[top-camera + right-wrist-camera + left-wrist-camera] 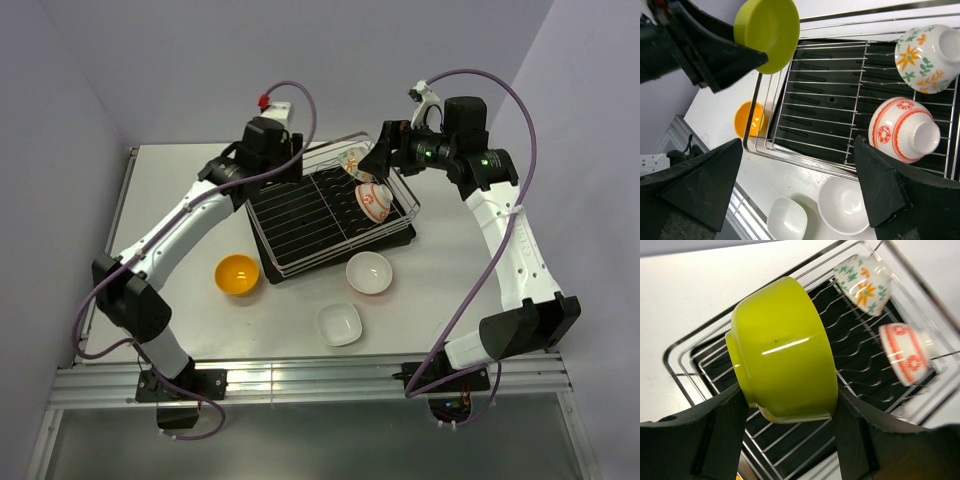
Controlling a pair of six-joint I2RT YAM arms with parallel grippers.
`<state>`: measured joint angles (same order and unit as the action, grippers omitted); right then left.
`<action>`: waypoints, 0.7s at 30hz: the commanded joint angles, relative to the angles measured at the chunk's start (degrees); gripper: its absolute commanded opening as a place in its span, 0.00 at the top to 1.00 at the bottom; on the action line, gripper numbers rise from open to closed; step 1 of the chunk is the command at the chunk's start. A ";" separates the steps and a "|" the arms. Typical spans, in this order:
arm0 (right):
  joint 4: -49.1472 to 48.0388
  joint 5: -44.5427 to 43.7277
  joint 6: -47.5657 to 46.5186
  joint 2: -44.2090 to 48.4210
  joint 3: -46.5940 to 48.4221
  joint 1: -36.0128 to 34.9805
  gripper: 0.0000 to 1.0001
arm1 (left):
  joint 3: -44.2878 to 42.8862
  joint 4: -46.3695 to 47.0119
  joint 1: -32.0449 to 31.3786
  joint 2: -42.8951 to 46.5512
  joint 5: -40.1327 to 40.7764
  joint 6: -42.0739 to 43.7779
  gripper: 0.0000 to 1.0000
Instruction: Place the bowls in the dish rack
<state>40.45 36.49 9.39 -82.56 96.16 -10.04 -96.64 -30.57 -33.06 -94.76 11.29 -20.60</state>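
1. Near edge of the bench, right of middle: a square white bowl (338, 324) and, just behind it, a round white bowl (369, 273). Both sit upright and neither is loaded yet.
2. Left of those, an orange bowl (237, 274) sits upright just off the near-left corner of the dish rack (300, 262).
3. In the rack, along its right side, are a red-patterned bowl (900, 129) and, farther back, a leaf-print bowl (925, 57). Both are tipped foot-up.
4. Your left gripper (787, 410) is clamped on the green bowl (782, 347), held on its side above the rack's far-left corner.
5. Your right gripper (797, 185) hangs spread wide and empty over the rack's right side.
6. Judgement: the bowls look light, rigid, glossy and chip-prone. Grip across the wall near the rim and set each one down gently on the wires.
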 commanded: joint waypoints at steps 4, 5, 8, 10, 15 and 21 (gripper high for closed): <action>-0.72 -2.91 -0.69 4.60 -1.85 1.34 0.00 | -6.10 -3.35 -3.59 -7.27 15.24 10.05 1.00; -0.55 -3.00 -0.95 4.69 -1.85 1.43 0.00 | -7.50 -4.05 -4.20 -8.15 15.95 10.58 1.00; 0.07 -3.00 -1.21 4.78 -1.59 1.96 0.00 | -10.48 -6.08 -5.43 -11.93 20.59 13.21 1.00; 0.25 -2.92 -1.47 4.78 -1.59 2.48 0.00 | -12.25 -7.83 -6.40 -14.57 21.66 13.92 1.00; 0.16 -3.44 -1.92 5.05 -1.77 3.10 0.00 | -13.40 -9.95 -7.46 -18.61 24.39 17.08 1.00; -0.02 -2.39 -2.09 5.22 -2.55 3.63 0.00 | -14.11 -12.33 -8.51 -22.04 26.15 19.98 1.00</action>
<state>41.19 33.65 8.19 -79.26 94.26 -7.14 -108.36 -42.09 -41.17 -116.57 34.13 -3.73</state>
